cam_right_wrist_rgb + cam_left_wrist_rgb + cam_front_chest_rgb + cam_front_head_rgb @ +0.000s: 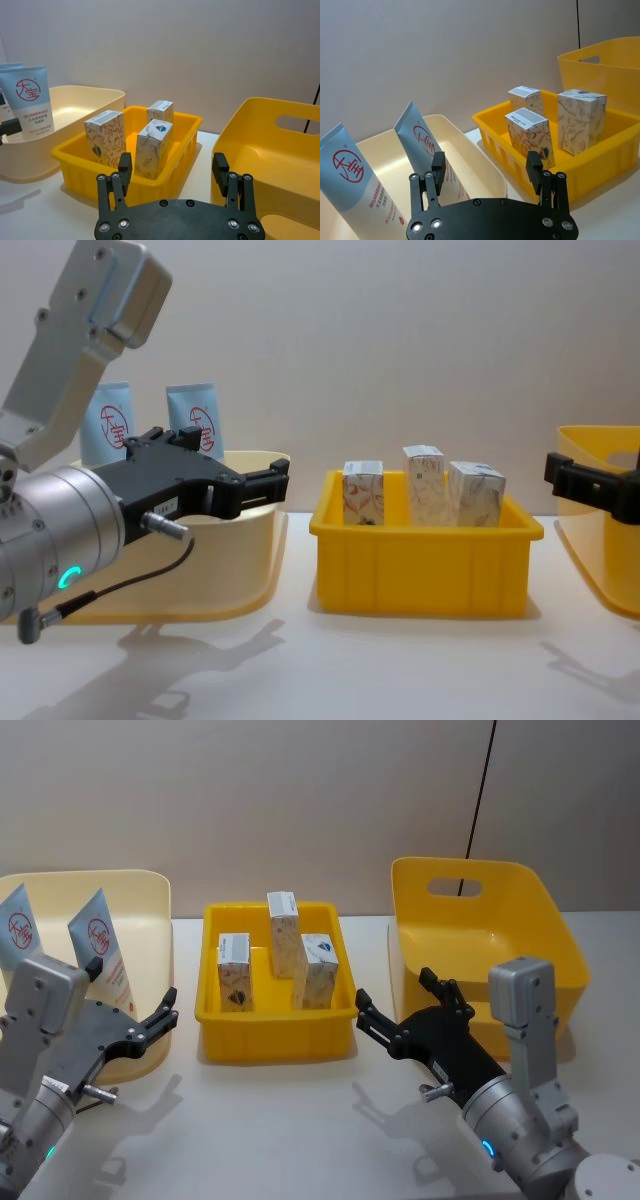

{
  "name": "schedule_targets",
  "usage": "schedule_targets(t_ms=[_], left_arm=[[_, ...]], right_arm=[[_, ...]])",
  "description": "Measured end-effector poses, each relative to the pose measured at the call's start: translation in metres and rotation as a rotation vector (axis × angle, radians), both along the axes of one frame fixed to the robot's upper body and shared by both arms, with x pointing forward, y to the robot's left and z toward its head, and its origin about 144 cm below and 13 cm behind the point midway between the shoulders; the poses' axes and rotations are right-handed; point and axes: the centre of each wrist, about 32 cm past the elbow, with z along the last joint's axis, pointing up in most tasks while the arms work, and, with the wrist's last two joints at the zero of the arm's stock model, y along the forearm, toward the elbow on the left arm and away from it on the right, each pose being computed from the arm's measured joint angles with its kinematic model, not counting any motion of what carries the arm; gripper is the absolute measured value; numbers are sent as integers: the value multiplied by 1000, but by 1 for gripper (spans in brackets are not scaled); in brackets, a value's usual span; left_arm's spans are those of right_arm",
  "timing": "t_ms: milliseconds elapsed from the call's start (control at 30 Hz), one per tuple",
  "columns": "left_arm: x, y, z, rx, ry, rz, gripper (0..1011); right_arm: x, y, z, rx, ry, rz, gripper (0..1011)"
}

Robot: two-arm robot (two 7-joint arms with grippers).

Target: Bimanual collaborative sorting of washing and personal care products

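Nothing is gripped: the left gripper (486,169) and right gripper (172,167) are held with fingers spread, near the yellow tray (275,1035). A white carton (318,970) must probably be approached and grasped next.

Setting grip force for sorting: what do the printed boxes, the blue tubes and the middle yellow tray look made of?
Boxes: matte printed paperboard, by their crisp folded edges. Tubes: probably soft plastic, smooth satin surface, flat crimped top. Tray: glossy moulded plastic, with ribbed walls and soft highlights.
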Motion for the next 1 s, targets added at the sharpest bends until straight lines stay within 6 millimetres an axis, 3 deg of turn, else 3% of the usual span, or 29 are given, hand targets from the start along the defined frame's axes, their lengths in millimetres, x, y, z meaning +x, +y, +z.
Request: schedule_targets(t_ms=[1000], left_arm=[[0, 0, 0, 0, 0, 0, 1003]], right_arm=[[0, 0, 0, 0, 0, 0, 1001]])
